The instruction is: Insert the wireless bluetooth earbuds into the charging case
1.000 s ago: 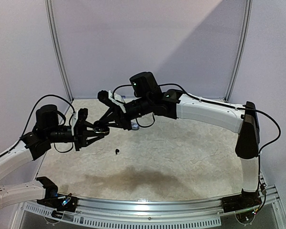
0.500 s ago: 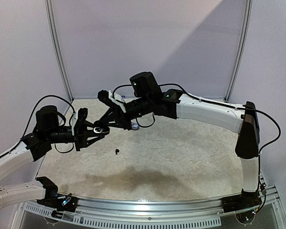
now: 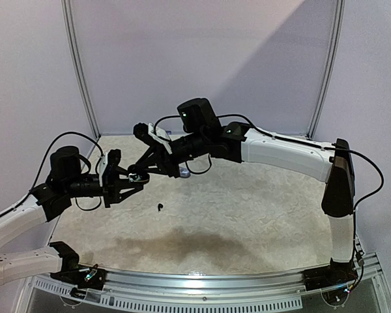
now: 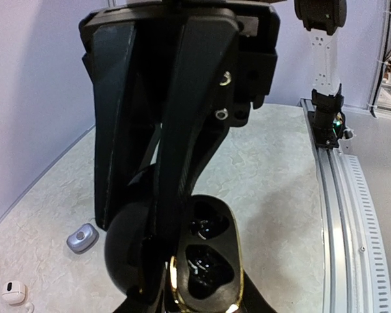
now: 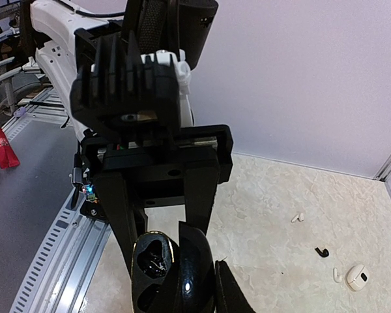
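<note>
**Two hands meet on an open black case**

The pale marbled counter carries the loose pieces. Above its left part the two white-and-black arms meet tip to tip. The right hand grasps the glossy black charging case with a gold rim by its rounded lid. The case is held open in the air, and both dark wells show in the left wrist view. The left hand straddles the case body; whether it clamps it I cannot tell. The earbuds lie on the counter, well apart from that case. A small black earbud has a tiny white earbud near it, and a second white earbud lies just beside a white rounded case.
</note>
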`<control>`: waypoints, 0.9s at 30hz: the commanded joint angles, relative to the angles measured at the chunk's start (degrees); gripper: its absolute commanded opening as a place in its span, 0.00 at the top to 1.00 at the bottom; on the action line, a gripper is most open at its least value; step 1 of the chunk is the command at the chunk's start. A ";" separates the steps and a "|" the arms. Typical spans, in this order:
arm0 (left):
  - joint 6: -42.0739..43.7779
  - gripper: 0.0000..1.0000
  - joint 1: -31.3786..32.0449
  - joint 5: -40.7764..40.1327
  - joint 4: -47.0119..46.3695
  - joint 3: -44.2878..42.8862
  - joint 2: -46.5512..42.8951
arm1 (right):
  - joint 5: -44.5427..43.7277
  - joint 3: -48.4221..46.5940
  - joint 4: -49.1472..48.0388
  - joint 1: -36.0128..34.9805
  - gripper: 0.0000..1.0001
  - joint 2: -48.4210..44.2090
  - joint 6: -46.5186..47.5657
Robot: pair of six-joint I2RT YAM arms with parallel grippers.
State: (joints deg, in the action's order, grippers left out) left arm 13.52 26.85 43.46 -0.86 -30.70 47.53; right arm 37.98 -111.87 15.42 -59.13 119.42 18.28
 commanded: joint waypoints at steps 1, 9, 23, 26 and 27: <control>0.47 0.69 0.57 0.05 -1.03 0.46 -0.16 | 0.08 -0.40 -0.37 -0.21 1.00 0.08 -0.18; 0.43 0.81 0.61 1.51 -1.80 -0.33 0.11 | -0.06 -0.18 -0.43 -0.20 1.00 0.29 -0.27; 5.87 1.00 0.66 1.55 -1.77 0.50 -1.01 | 1.86 -0.14 -2.16 0.63 0.83 1.64 -4.87; 7.75 1.00 0.66 2.50 -1.73 0.79 -1.31 | 3.22 -0.25 -2.79 1.09 0.81 2.00 -6.74; 8.21 1.00 0.72 2.57 -1.69 1.00 -1.35 | 3.74 -0.24 -2.91 1.31 0.80 2.17 -7.22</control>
State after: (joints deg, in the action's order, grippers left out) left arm 18.48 26.87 44.42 -1.41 -30.68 47.05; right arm 39.59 -111.87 14.44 -58.70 119.50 14.57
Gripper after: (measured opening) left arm 0.238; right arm 0.188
